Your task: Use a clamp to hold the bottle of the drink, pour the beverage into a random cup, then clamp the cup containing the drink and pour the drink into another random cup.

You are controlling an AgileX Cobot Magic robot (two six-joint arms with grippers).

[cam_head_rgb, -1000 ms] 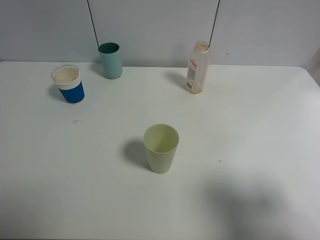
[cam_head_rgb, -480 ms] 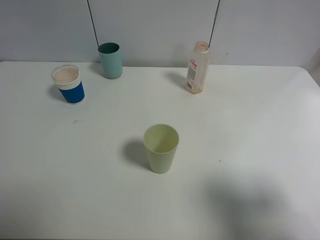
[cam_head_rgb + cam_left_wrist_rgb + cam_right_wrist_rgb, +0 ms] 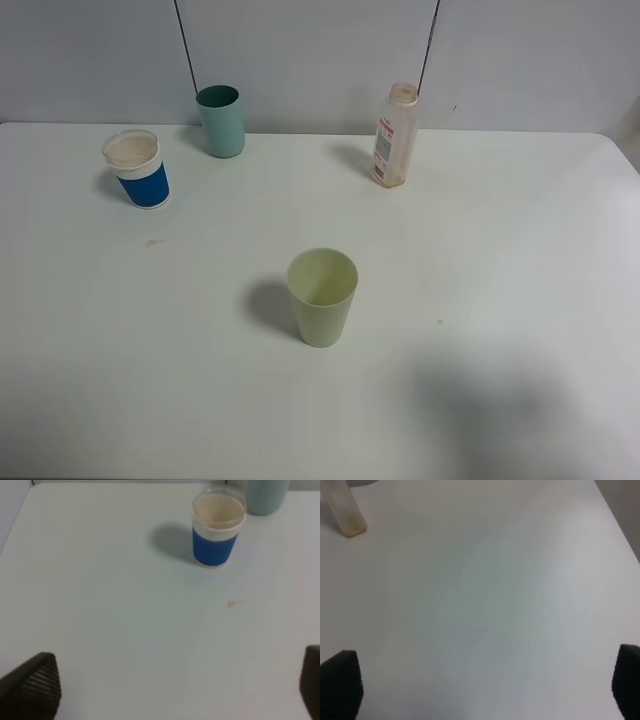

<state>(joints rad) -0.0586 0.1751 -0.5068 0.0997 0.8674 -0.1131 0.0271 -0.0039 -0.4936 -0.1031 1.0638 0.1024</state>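
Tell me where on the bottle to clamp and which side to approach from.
Probably clamp the bottle across its flat labelled body, below the narrow neck, jaws level. It stands upright near the table's back edge, wall close behind, so approach from the open front.

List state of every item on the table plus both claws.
bottle: upright, uncapped, nearly empty, not held
blue-and-white paper cup: upright, contents unclear
teal cup: upright, inside too dark to tell
pale green cup: upright, empty
left claw: open, holding nothing
right claw: open, holding nothing
small brownish spot: on the table near the paper cup
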